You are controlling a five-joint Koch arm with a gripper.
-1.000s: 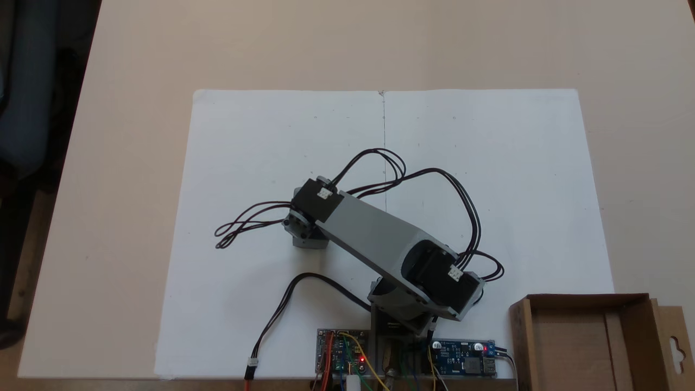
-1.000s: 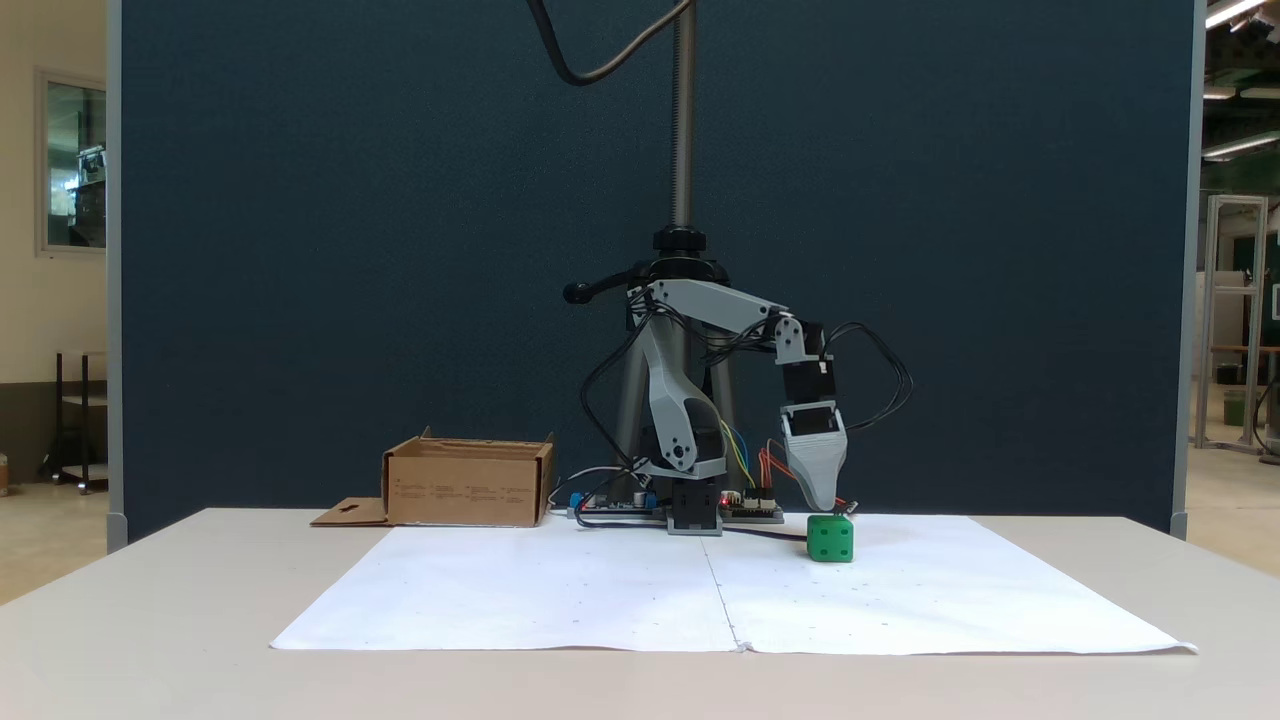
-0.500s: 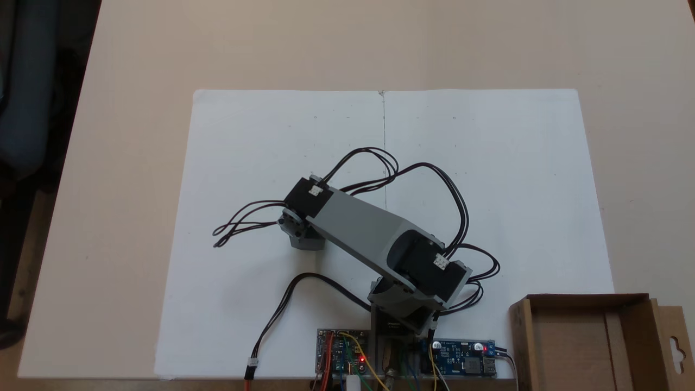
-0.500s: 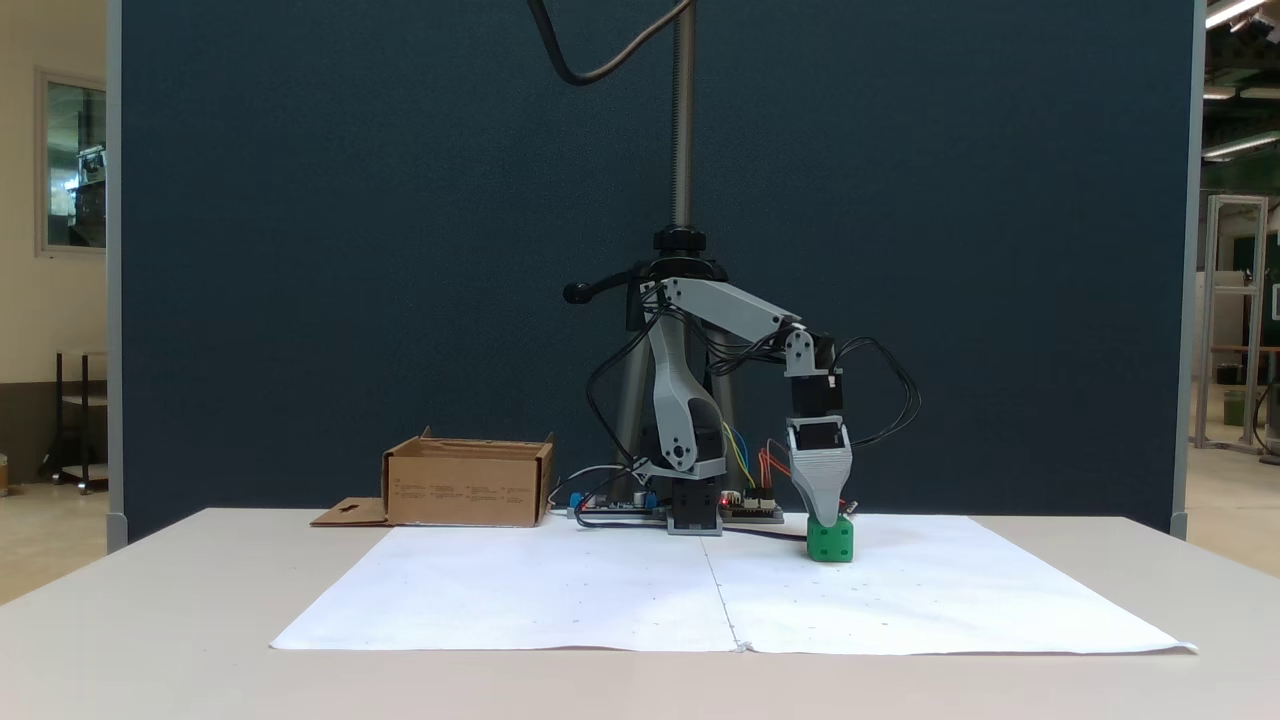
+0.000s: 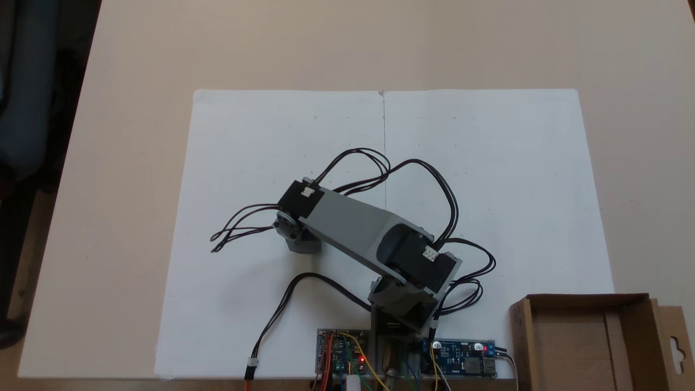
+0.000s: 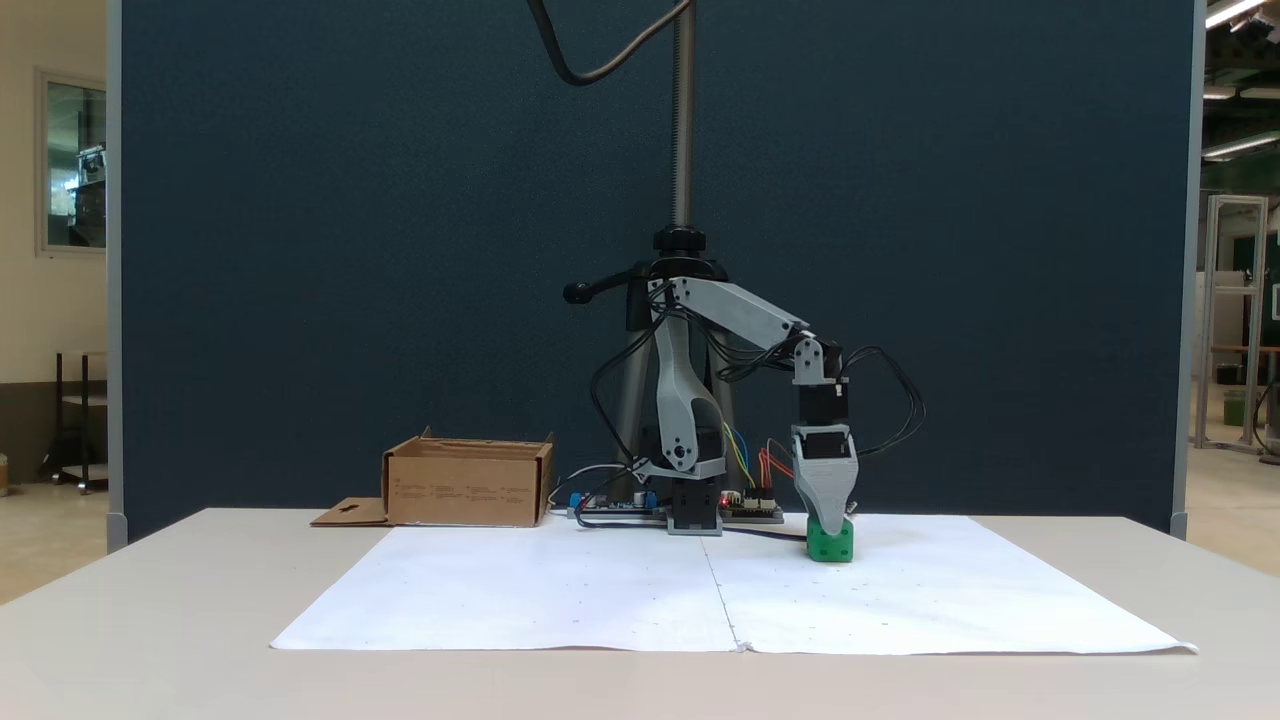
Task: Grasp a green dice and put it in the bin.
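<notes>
Bin (image 5: 583, 347) holds nothing; green dice (image 6: 831, 541) on paper (image 6: 560, 590).

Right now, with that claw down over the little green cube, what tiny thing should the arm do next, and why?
Probably close the gripper on the green dice. In a fixed view its grey tip overlaps the cube's top, and the dice sits on the white paper, not lifted. Whether the jaws are already shut cannot be told. The bin stands off to the left, so carrying comes later.
</notes>
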